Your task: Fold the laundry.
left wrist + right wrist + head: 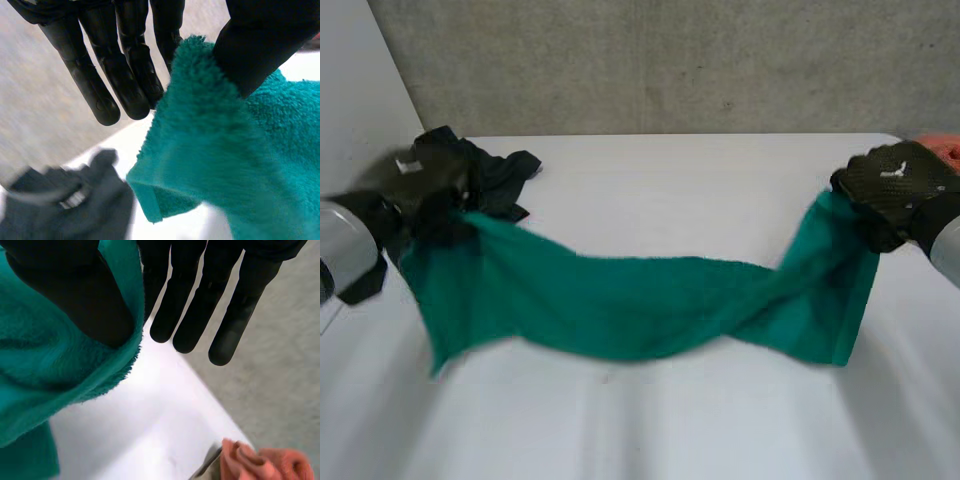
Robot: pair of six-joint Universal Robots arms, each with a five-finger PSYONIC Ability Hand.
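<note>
Between left hand [425, 188] and right hand [895, 188], both pinching its ends, the teal terry towel [640, 305] needs even tension.

No legible text found. White tag [74, 198] on dark garment [102, 212]: unreadable. White mark [892, 172] on right robot hand [908, 195]: illegible.

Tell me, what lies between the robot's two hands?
A green towel, pinched by the left hand and the right hand, sags between them in the head view.

Likely a robot test lab, bare white table [670, 200], rough grey concrete wall [670, 60], heap of dark clothes [490, 170].
</note>
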